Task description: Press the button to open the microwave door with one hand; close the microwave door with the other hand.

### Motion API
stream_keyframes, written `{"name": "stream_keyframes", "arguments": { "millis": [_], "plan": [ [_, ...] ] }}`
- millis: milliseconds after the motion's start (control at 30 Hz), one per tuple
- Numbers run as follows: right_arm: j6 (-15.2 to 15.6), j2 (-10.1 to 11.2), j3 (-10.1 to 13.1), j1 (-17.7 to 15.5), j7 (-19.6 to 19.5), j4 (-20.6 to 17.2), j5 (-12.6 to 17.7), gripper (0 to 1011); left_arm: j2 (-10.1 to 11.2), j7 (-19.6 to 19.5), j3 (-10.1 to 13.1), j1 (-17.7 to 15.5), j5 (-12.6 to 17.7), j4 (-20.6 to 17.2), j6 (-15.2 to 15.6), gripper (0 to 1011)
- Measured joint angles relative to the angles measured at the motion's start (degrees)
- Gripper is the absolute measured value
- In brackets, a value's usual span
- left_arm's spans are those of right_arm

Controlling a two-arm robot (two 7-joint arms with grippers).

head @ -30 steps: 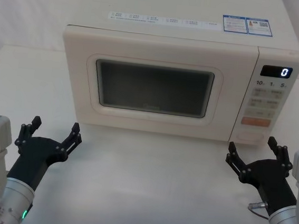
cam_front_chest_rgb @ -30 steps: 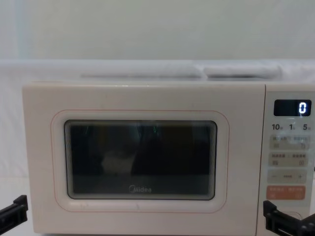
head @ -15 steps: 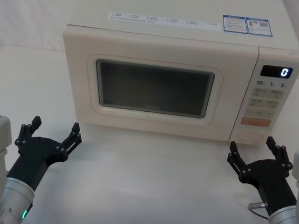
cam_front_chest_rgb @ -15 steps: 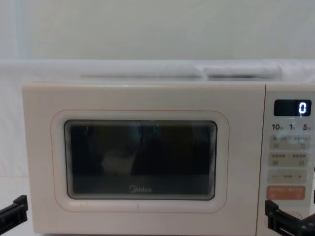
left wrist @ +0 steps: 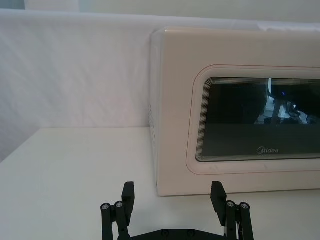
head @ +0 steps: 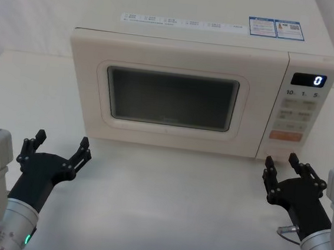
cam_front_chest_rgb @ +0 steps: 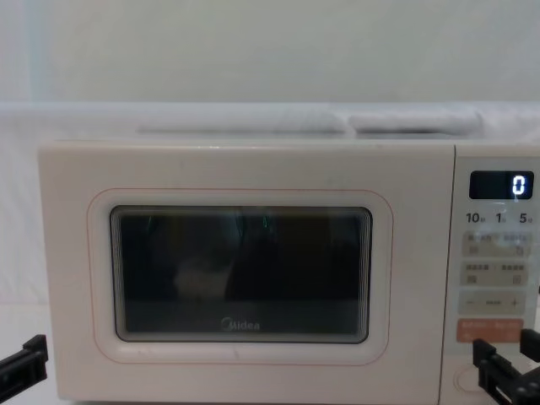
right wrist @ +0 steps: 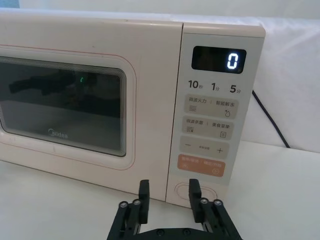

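Observation:
The cream microwave stands at the back of the white table with the microwave door [head: 170, 96] [cam_front_chest_rgb: 240, 270] [left wrist: 255, 120] [right wrist: 65, 100] shut flush. The button [head: 278, 152] [right wrist: 182, 191] sits at the foot of the control panel, under the orange key. My right gripper [head: 282, 161] [right wrist: 169, 194] [cam_front_chest_rgb: 506, 359] hovers just in front of the button, apart from it. Its fingers are narrowed but still open and hold nothing. One finger [right wrist: 195, 189] partly covers the button. My left gripper [head: 58, 149] [left wrist: 172, 194] rests wide open over the table, in front of the door's left corner.
The panel's display [head: 308, 79] reads 0. A black power cord [right wrist: 270, 120] runs down behind the microwave on its right. A small metal cable plug sticks out from my right arm. Bare white table [head: 165, 207] lies between the two grippers.
My right gripper's fingers have drawn closer together but it has not shifted. The left arm and the door have not moved.

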Motion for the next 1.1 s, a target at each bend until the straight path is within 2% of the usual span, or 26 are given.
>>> {"name": "stream_keyframes", "arguments": {
  "millis": [200,233,267,367,500,600,867,1100],
  "plan": [
    [0.00,0.00,0.00,0.00,0.00,0.00,0.00,316,0.00,0.00,0.00,0.00,0.00,0.00,0.00,1001],
    [0.00,0.00,0.00,0.00,0.00,0.00,0.00,316,0.00,0.00,0.00,0.00,0.00,0.00,0.00,1001],
    [0.00,0.00,0.00,0.00,0.00,0.00,0.00,259,0.00,0.00,0.00,0.00,0.00,0.00,0.00,1001],
    [0.00,0.00,0.00,0.00,0.00,0.00,0.00,202,0.00,0.00,0.00,0.00,0.00,0.00,0.00,1001],
    [0.00,0.00,0.00,0.00,0.00,0.00,0.00,51,0.00,0.00,0.00,0.00,0.00,0.00,0.00,1001],
    [0.00,0.00,0.00,0.00,0.00,0.00,0.00,0,0.00,0.00,0.00,0.00,0.00,0.00,0.00,1001],
    [0.00,-0.02,0.03,0.00,0.03,0.00,-0.02,0,0.00,0.00,0.00,0.00,0.00,0.00,0.00,1001],
    [0.50,-1.31,0.88,0.13,1.35,0.44,-0.14,0,0.00,0.00,0.00,0.00,0.00,0.00,0.00,1001]
  ]
}}
